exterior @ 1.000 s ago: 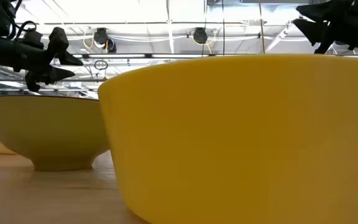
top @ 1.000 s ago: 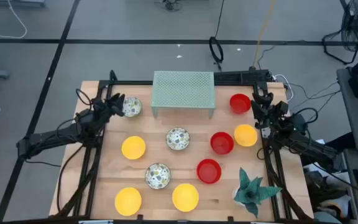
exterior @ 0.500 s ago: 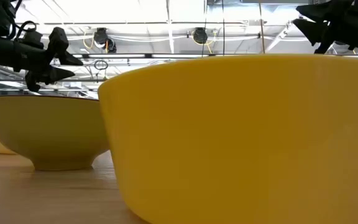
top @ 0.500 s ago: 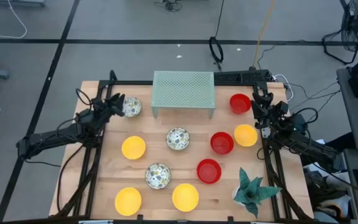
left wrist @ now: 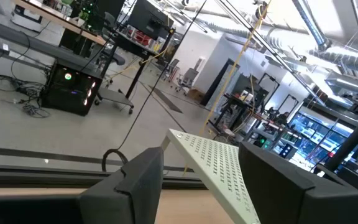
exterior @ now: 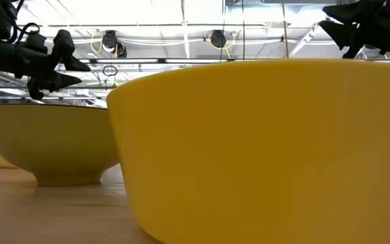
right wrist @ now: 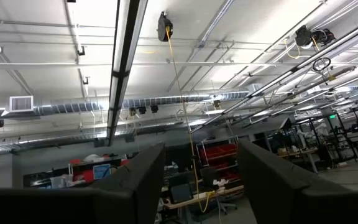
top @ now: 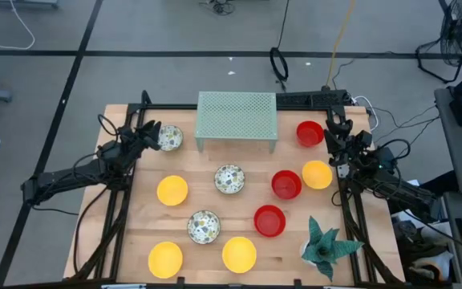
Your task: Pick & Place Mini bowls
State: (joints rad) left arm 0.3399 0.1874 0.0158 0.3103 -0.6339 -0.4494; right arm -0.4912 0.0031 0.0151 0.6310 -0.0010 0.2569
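The wooden desk (top: 291,249) carried a pale green perforated rack (top: 237,115) at its far middle and a green spiky plant (top: 326,243) at the near right. Ten mini bowls lay spread on the desk: four yellow bowls (top: 172,191), three red bowls (top: 286,185) on the right side, and three white speckled bowls (top: 229,179). The left pincer (top: 147,132) hung above the far left, just beside a speckled bowl (top: 169,138), its fingers (left wrist: 135,183) spread and holding nothing. The right pincer (top: 334,133) hung at the far right, near a red bowl (top: 310,132), also spread and empty.
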